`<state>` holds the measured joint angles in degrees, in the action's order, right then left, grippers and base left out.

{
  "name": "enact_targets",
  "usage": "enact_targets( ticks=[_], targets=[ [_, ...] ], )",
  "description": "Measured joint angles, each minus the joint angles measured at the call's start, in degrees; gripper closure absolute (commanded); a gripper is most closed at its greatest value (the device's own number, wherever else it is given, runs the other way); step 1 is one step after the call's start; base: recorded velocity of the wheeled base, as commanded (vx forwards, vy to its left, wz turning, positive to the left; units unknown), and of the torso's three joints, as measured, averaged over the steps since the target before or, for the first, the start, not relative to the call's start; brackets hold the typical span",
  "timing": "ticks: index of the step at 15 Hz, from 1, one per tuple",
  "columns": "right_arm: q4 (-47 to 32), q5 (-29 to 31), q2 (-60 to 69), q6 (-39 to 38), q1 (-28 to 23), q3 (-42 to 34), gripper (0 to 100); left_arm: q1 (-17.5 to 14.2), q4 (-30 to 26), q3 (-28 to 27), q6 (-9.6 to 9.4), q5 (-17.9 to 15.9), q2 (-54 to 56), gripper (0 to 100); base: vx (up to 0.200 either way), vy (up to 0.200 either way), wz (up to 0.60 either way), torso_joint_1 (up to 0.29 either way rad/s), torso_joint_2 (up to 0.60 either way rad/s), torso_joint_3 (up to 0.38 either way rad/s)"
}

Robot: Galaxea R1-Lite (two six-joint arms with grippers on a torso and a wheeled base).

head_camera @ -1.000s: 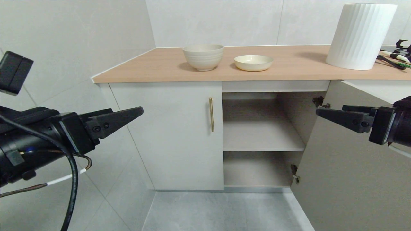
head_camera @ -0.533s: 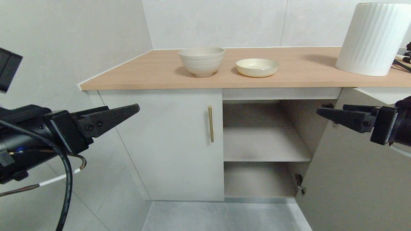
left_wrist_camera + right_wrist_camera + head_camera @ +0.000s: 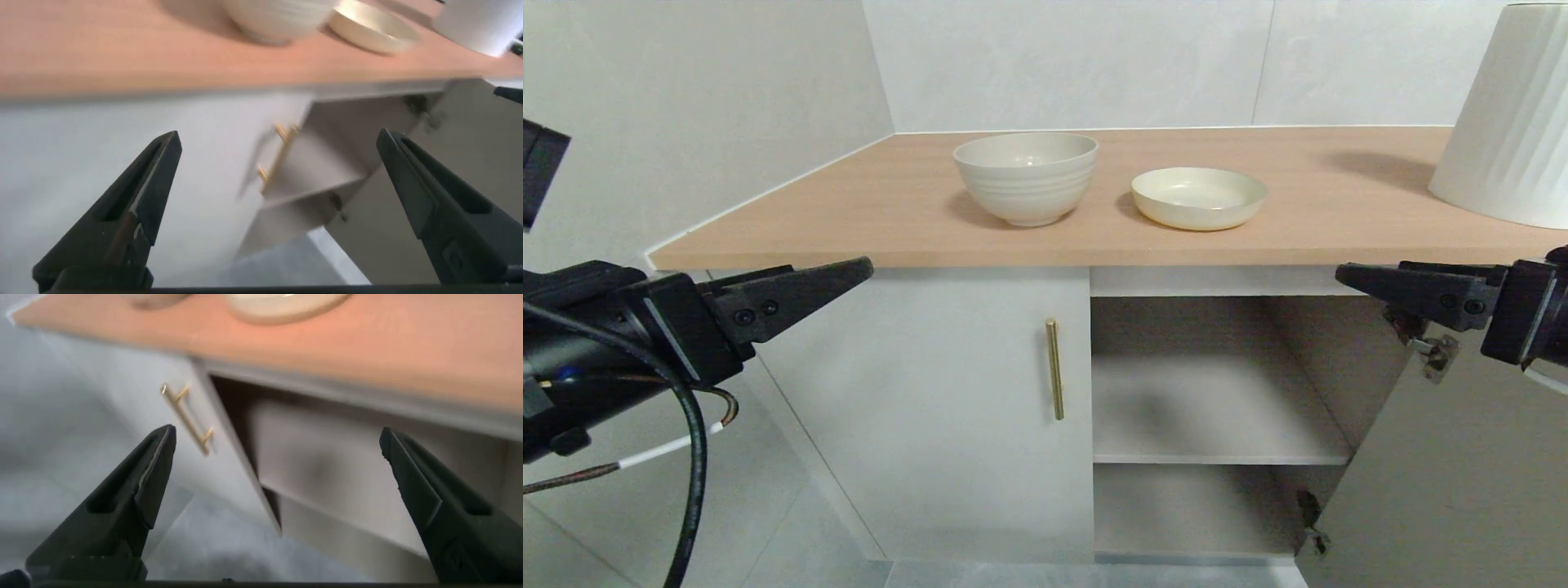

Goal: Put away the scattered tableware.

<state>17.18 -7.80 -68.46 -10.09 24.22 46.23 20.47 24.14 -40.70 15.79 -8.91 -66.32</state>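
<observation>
Whole-view shift over the last second: the camera has come nearer to the work and the counter now sits lower and larger in my head view, so I read this as my own approach, not as any move of the tableware. Cabinet [image 3: 947, 408] below the countertop [image 3: 849, 220]: left door closed, right door [image 3: 1445, 490] swung open toward me at the right, baring a bare upper shelf [image 3: 1209, 425] and a lower compartment beneath it. White ribbed container [image 3: 1507, 122] at the far right of the counter, well apart from the dishes. Ribbed bowl [image 3: 1026, 177] upright near the counter's middle; shallow dish [image 3: 1199, 198] just beside it on the right, not touching. Both are as they stood a second ago, untouched. Brass handle [image 3: 1054, 369] upright on the closed door's right edge. Left gripper [image 3: 854, 273] at the near left and right gripper [image 3: 1347, 273] at the near right, both above counter height and well short of the dishes; the wrist views show each pair of jaws spread wide and holding nothing.

My judgement: storage is open and ready, the approach has brought the dishes closer to my reach, and nothing is yet put away. Next I would move an arm over the counter edge to take the bowl or dish by its rim
</observation>
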Motion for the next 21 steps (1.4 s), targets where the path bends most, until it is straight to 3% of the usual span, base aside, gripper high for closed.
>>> enact_targets(
  ticks=[3, 7, 10, 21],
  targets=[
    [1.54, -0.05, 0.88, 0.22, 0.37, -1.61, 0, 0.01, 0.06, 0.05, 0.02, -0.06, 0.45, 0, 0.000, 0.000, 0.00, 0.000, 0.00, 0.000],
    [9.29, -0.24, 1.02, 0.79, 0.20, -5.19, 0, 0.00, 0.02, 0.07, 0.02, -0.06, 0.72, 0, 0.000, 0.000, 0.00, 0.000, 0.00, 0.000],
    [9.47, -0.34, 0.96, 0.85, 0.17, -6.01, 0, 0.00, -0.17, 0.11, 0.06, -0.06, 0.69, 0, 0.000, 0.000, 0.00, 0.007, -0.06, -0.048],
    [9.64, -0.32, 0.60, 2.00, 0.17, -6.42, 0, 0.01, -0.13, 0.11, 0.09, -0.06, -0.71, 0, 0.000, 0.000, 0.00, 0.127, -0.42, -0.297]
  ],
)
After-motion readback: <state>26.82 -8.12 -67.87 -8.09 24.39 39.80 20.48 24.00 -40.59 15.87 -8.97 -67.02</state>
